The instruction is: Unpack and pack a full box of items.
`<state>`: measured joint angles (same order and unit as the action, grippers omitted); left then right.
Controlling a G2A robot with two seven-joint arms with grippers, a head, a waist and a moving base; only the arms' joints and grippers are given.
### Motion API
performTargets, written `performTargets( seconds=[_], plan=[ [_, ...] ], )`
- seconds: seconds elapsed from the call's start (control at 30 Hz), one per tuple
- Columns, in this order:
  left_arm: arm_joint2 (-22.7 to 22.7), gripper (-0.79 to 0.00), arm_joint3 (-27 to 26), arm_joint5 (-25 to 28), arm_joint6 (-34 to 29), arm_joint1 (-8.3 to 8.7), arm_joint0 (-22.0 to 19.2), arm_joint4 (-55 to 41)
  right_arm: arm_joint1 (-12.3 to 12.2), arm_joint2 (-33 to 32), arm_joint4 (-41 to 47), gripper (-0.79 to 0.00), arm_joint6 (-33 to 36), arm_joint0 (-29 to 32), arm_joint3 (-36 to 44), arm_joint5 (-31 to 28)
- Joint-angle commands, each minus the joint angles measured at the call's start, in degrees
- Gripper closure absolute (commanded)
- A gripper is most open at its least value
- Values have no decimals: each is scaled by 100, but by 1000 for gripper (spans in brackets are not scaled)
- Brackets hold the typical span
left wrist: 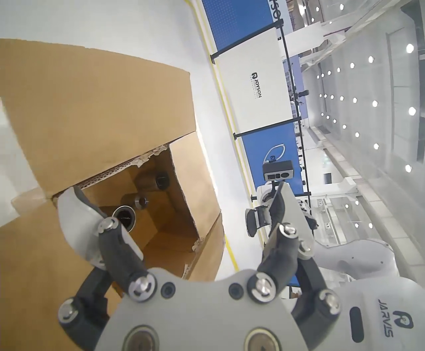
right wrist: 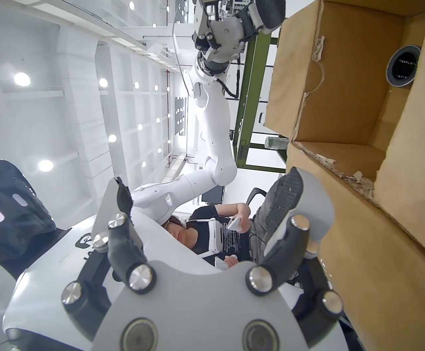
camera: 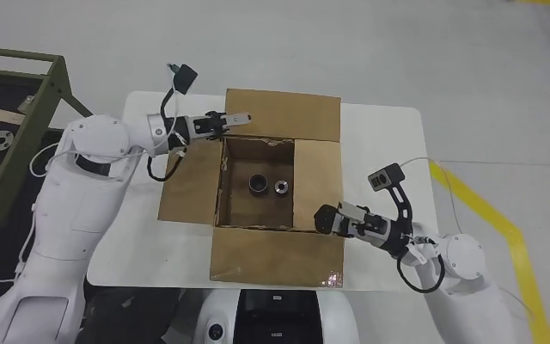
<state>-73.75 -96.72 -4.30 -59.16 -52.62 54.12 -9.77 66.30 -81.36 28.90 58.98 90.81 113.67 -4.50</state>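
Grey floor (camera: 412,52), white table (camera: 387,138) in the middle, yellow tape (camera: 481,215) on the floor at 3 o'clock, green frame (camera: 51,86) at 10 o'clock.

Top view: the box (camera: 258,219) sits mid-table with three flaps folded out flat and the right flap folded in over its right part. On its bottom lie a dark ring (camera: 258,183) and, just beside it toward 3 o'clock, a small metal piece (camera: 280,186); they don't touch. The left gripper (camera: 241,118) is at the box's 11 o'clock corner, over the far flap's edge. The right gripper (camera: 325,219) is at the 5 o'clock corner, over the fold of the right flap.

Left wrist view: left gripper (left wrist: 176,196) has its fingers (left wrist: 78,216) spread wide, nothing between them. One finger is right at the box (left wrist: 99,109) corner. Inside the box are the dark ring (left wrist: 124,216), the small metal piece (left wrist: 141,201) and another dark cylinder. The right gripper (left wrist: 257,221) shows farther off, past the box.

Right wrist view: right gripper (right wrist: 206,186) also spread wide and holding nothing, with one finger pad (right wrist: 285,202) just beside the box (right wrist: 348,99) corner. The dark ring (right wrist: 403,66) lies inside. The left gripper (right wrist: 262,13) is at the far corner.
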Motion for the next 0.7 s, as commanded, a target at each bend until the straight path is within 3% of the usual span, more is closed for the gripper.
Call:
performTargets(
  seconds=[0.0,0.33,0.67],
  plan=[
    [213,-785,5,-147,54,-37,-124,-8,-13,-19,-2,-785,34,44,18,-5],
    [1009,-785,135,-530,324,-202,-480,165,-51,172,-97,-785,126,19,-23,80],
    [1096,-785,227,-549,321,-230,-549,132,-53,271,-133,-785,72,-53,-62,140]
  ],
)
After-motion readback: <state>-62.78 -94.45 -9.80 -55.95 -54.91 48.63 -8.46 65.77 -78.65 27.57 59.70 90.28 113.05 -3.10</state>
